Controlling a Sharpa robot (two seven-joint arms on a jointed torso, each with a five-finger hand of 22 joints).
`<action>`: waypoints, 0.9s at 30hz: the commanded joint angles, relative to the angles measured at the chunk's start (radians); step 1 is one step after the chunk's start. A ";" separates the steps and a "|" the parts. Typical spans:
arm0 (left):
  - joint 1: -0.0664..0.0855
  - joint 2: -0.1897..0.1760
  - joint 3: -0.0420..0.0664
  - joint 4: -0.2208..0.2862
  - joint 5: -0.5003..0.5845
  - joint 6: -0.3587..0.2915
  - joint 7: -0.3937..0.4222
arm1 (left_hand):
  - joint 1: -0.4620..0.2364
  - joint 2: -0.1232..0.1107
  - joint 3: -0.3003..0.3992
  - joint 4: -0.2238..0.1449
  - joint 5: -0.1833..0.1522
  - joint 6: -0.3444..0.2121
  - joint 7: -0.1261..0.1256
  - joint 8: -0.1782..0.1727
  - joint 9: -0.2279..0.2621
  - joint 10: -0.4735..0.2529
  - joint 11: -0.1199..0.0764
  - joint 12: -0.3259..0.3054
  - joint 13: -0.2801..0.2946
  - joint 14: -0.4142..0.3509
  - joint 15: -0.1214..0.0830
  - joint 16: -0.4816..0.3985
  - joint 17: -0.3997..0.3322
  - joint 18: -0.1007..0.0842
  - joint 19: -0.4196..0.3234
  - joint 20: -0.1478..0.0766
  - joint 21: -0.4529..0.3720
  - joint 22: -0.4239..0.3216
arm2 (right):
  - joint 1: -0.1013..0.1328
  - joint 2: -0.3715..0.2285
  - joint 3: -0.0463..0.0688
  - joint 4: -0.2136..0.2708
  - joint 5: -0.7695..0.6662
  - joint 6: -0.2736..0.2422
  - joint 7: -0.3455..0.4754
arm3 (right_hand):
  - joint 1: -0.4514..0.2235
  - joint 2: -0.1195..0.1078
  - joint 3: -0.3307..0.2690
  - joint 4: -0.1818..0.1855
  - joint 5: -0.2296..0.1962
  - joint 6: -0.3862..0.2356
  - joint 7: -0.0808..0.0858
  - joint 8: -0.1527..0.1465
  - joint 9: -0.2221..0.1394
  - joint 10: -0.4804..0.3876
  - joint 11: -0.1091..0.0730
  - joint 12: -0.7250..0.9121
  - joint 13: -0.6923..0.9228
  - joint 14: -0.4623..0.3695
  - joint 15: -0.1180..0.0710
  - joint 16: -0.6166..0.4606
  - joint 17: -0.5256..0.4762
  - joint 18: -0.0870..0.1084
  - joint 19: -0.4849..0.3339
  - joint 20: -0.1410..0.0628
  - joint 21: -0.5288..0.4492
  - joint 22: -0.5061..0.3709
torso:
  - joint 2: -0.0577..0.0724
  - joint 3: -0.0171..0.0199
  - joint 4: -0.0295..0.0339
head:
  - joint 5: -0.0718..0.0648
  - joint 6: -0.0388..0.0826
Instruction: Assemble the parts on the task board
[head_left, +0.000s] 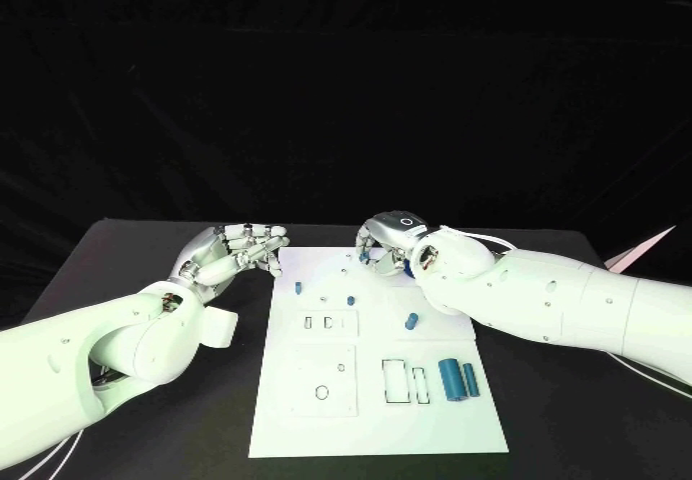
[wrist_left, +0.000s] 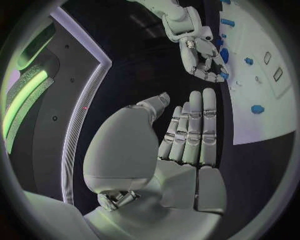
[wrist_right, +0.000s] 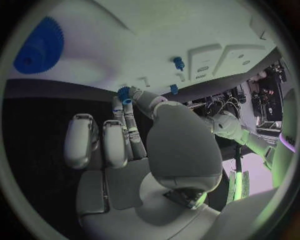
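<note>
The white task board (head_left: 378, 420) lies in the middle of the table. My right hand (head_left: 392, 240) hovers over its far edge. In the right wrist view this hand (wrist_right: 140, 140) pinches a small blue toothed part (wrist_right: 124, 92) between thumb and a finger. A larger blue gear (wrist_right: 39, 46) lies on the board beside it. Two small blue pegs (head_left: 299, 287) (head_left: 351, 300), a blue oval piece (head_left: 411, 321) and two blue cylinders (head_left: 459, 380) rest on the board. My left hand (head_left: 238, 250) is beside the board's far left corner, fingers stretched out and holding nothing (wrist_left: 187, 130).
Outlined slots (head_left: 325, 380) mark the near half of the board, with more small slots (head_left: 319, 322) at its middle. Black table (head_left: 130, 260) surrounds the board. A pale sheet corner (head_left: 646, 246) sticks in at the far right.
</note>
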 joint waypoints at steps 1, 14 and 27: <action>0.001 0.004 0.001 0.002 0.001 0.004 0.001 | -0.023 -0.003 0.047 -0.004 0.011 -0.006 0.005 -0.015 0.020 -0.004 0.004 -0.011 0.011 -0.013 -0.004 0.015 0.017 0.012 -0.021 -0.004 0.014 0.015 | 0.000 0.020 0.001 -0.018 -0.007 -0.019 -0.011 | 0.029 0.062 0.056 -0.019 0.012 0.011 0.001 0.029 0.018 0.086 -0.025 0.024 0.050 0.046 -0.004 0.014 0.016 -0.021 0.014 0.000 0.017 0.013 | 0.003 -0.0012 0.0032 | 0.000 0.001; 0.008 0.006 0.001 0.008 0.001 0.004 0.000 | -0.023 -0.003 0.047 -0.004 0.011 -0.006 0.005 -0.015 0.020 -0.004 0.004 -0.011 0.011 -0.013 -0.004 0.015 0.017 0.012 -0.021 -0.004 0.014 0.015 | -0.002 0.082 0.001 -0.087 -0.015 -0.048 -0.020 | 0.029 0.062 0.058 -0.022 0.013 0.009 0.001 0.029 0.021 0.085 -0.025 0.022 0.050 0.047 -0.004 0.017 0.019 -0.022 0.016 0.000 0.021 0.018 | 0.010 -0.0107 0.0172 | -0.007 0.005; 0.015 0.005 0.001 0.012 0.001 0.005 -0.003 | -0.023 -0.003 0.048 -0.004 0.011 -0.007 0.005 -0.016 0.020 -0.006 0.004 -0.010 0.011 -0.015 -0.003 0.017 0.018 0.012 -0.022 -0.003 0.016 0.016 | -0.005 0.093 0.001 -0.103 -0.016 -0.025 -0.018 | 0.028 0.061 0.059 -0.023 0.013 0.008 0.001 0.030 0.022 0.084 -0.024 0.021 0.051 0.047 -0.004 0.017 0.019 -0.022 0.017 0.000 0.022 0.019 | 0.016 -0.0179 0.0302 | -0.008 0.002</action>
